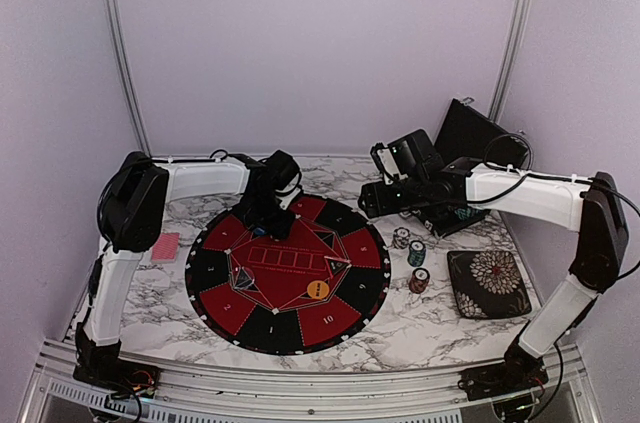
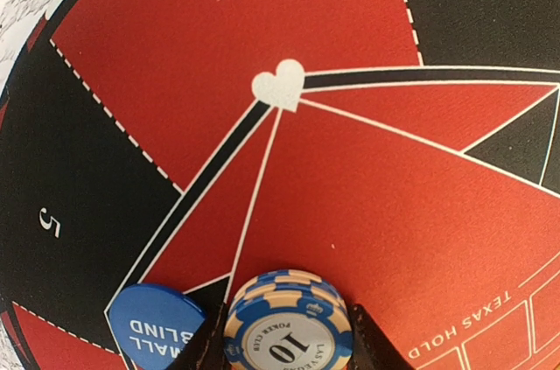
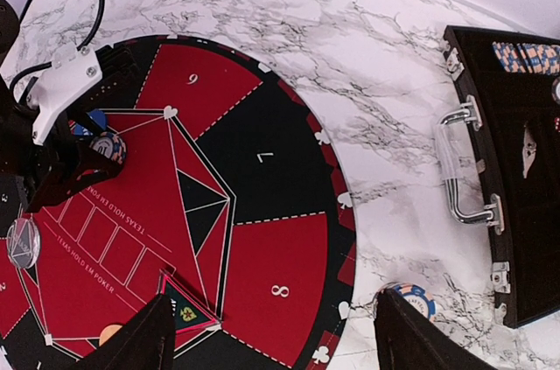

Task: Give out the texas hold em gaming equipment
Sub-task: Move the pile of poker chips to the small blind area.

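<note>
You see a small stack of blue-and-tan striped poker chips (image 2: 288, 322), its white top marked "10", upright between the left arm's jaws on the red felt near the white heart. Just beside it lies a flat blue round button disc (image 2: 156, 324) reading "SMALL BLIND". An orange round button disc (image 1: 318, 290) sits flat on the mat's near side. Three short stacks of striped chips (image 1: 416, 254) stand on the table right of the mat. A pink-red-backed playing card pile (image 1: 166, 246) lies on the table left of the mat.
</note>
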Controlling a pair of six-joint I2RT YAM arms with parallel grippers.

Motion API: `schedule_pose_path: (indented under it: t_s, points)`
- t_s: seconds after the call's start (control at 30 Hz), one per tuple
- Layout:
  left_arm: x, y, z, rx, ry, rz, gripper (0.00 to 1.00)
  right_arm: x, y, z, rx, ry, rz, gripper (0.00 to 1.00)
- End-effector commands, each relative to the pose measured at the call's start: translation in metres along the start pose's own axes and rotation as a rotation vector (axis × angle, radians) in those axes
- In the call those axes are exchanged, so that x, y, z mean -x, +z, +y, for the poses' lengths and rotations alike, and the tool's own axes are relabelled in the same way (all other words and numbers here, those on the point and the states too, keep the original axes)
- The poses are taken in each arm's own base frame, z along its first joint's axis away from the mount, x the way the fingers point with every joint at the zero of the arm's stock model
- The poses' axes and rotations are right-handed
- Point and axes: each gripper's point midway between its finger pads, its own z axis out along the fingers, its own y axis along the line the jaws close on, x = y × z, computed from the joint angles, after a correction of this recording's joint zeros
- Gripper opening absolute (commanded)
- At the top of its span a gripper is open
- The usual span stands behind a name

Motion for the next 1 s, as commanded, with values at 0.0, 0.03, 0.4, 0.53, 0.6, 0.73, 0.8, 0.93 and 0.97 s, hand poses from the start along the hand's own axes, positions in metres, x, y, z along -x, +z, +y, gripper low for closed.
schedule_pose_path:
  t_s: [0.0, 0.03, 0.4, 0.53, 0.6, 0.73, 0.8, 0.93, 0.97]
  points:
    - [-0.031, -0.001, 0.004, 0.006, -0.006, 0.102, 0.32, 0.0, -0.002, -0.003, -0.006, 0.017, -0.002, 0.76]
    - [-0.032, -0.001, 0.004, 0.005, -0.006, 0.104, 0.32, 0.0, -0.002, -0.003, -0.006, 0.017, -0.001, 0.76]
    - [-0.039, -0.002, 0.007, 0.014, 0.007, 0.119, 0.32, -0.002, 0.0, -0.002, -0.002, 0.021, 0.005, 0.76]
    - [-0.034, 0.003, 0.006, 0.01, 0.006, 0.117, 0.3, -0.004, 0.001, -0.003, -0.006, 0.021, 0.011, 0.76]
    - [-0.031, 0.004, 0.006, 0.007, 0.002, 0.115, 0.3, -0.004, 0.001, -0.004, -0.01, 0.022, 0.011, 0.76]
    - [-0.03, 0.006, 0.007, 0.016, 0.006, 0.116, 0.3, -0.006, 0.001, -0.005, -0.013, 0.024, 0.014, 0.76]
    - [-0.031, 0.007, 0.009, 0.021, 0.005, 0.12, 0.31, -0.008, 0.001, -0.005, -0.014, 0.024, 0.016, 0.76]
    - [-0.034, 0.007, 0.018, 0.048, 0.004, 0.125, 0.34, -0.007, 0.001, -0.005, -0.011, 0.026, 0.015, 0.76]
    - [-0.034, 0.008, 0.021, 0.05, 0.001, 0.127, 0.34, -0.007, 0.002, -0.004, -0.011, 0.026, 0.016, 0.76]
